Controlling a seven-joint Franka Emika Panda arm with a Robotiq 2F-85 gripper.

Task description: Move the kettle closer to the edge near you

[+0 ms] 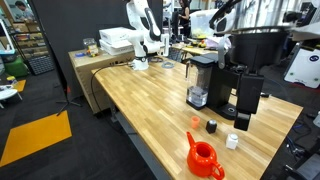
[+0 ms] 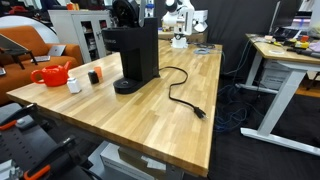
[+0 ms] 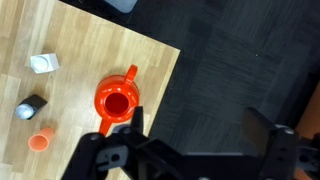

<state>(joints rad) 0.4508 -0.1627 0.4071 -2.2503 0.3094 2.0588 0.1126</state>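
the gripper [image 3: 193,118] hangs with fingers spread wide, holding nothing, and just past one finger the orange-red kettle [image 3: 117,97] stands upright on the wooden table [image 3: 95,40] close to the edge [image 3: 170,78], a black cap [image 3: 31,107] beside it, the black coffee machine [image 2: 140,50] farther back.

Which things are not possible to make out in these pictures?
Table: its corner beyond the kettle is cut off by the bottom of an exterior view.
Gripper: dark, body cropped by the wrist view's lower edge.
Cord: one end hidden behind the coffee machine.
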